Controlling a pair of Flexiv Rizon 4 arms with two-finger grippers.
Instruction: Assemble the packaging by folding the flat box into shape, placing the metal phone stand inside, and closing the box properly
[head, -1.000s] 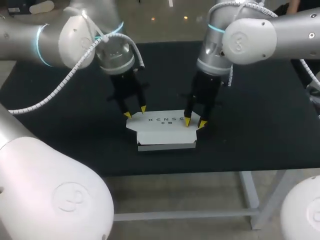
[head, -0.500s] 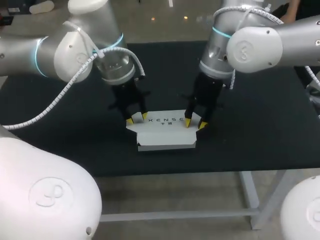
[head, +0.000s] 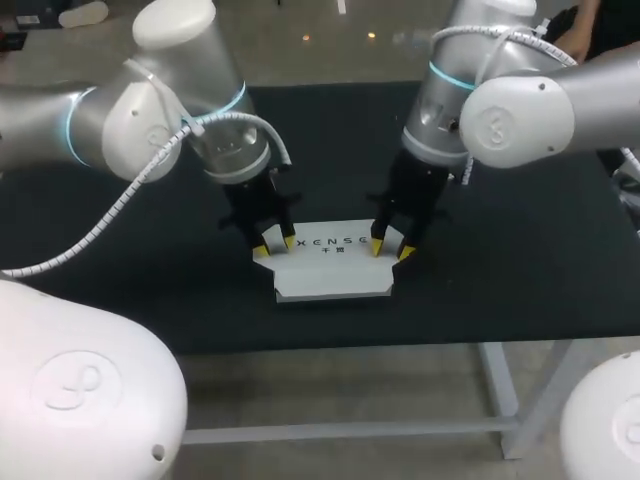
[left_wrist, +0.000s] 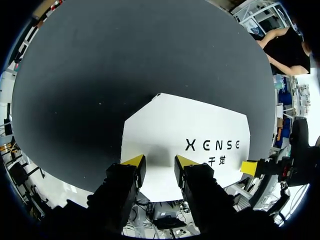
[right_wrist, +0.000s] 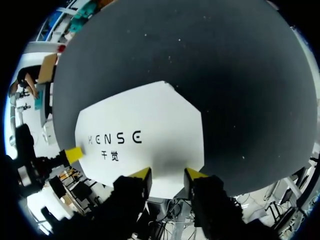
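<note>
Flanking the white cardboard box (head: 333, 272) at its two rear corners, both arms are down over the black table (head: 520, 250). Left gripper (head: 274, 246): yellow tips a little apart, nothing clamped between them, set at the box's back edge by one corner, with the lid stretching out ahead of it and toward the other arm. Right gripper (head: 391, 249): same picture at the opposite corner, fingers parted by a narrow gap, tips at the lid's rear edge. Between the two grippers runs the box's dark lettering (head: 333, 243) (printed along the back of the top panel). From the left wrist, the fingers (left_wrist: 134, 161) stand just over the white panel with a shadow between them, and one yellow tip of the right gripper shows beside them, past the far end of the lettering. The right wrist mirrors it: white panel ahead of the tips, a yellow tip of the left gripper off to the side. Whether any tip actually touches the cardboard, I cannot tell. The box sits flat-topped with cut-off corners, its front wall on the side away from both grippers.
</note>
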